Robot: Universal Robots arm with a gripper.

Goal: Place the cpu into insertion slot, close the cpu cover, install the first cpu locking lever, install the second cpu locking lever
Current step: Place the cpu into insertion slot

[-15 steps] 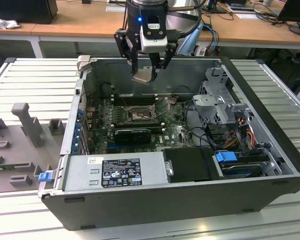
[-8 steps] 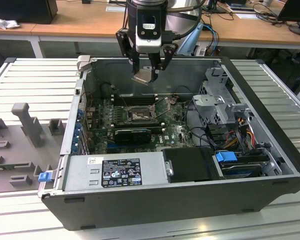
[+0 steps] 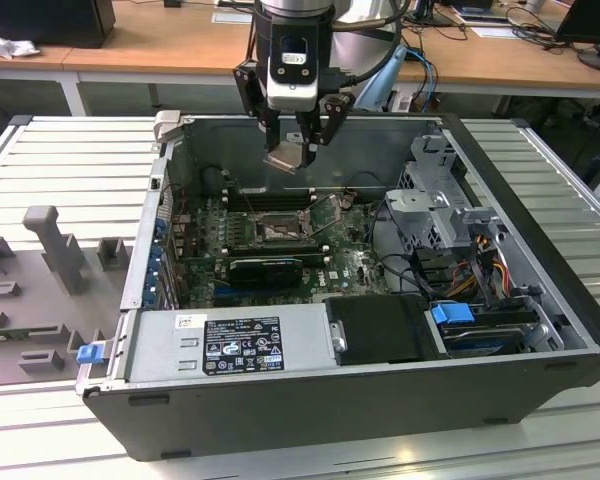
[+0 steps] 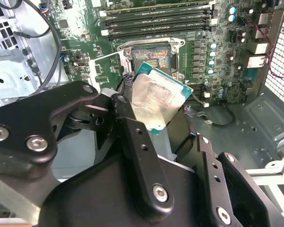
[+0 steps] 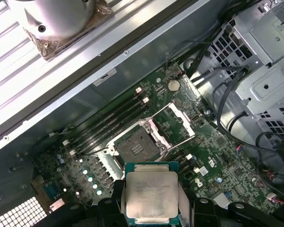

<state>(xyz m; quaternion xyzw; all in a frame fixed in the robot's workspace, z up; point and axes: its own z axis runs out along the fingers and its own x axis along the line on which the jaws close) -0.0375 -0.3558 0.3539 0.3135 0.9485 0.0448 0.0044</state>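
Observation:
My gripper (image 3: 292,150) hangs over the open computer case, shut on the cpu (image 3: 287,158). The chip is a flat square with a pale silvery face and sits tilted between the black fingers (image 4: 132,137). In both wrist views the cpu (image 5: 150,194) is above the motherboard and apart from it. The insertion slot (image 5: 135,144) is a dark-framed square socket, uncovered, with its contacts glinting (image 4: 151,59). The cpu cover (image 5: 173,124) is swung open and lies beside the socket. In the exterior view the insertion slot (image 3: 277,230) is below and slightly nearer than the gripper.
Long black memory slots (image 3: 265,198) run behind the socket. A metal drive cage (image 3: 435,200) and bundled cables (image 3: 480,265) fill the exterior view's right side. The power supply (image 3: 230,345) sits at the case front. Grey fixtures (image 3: 55,250) stand on the slatted table.

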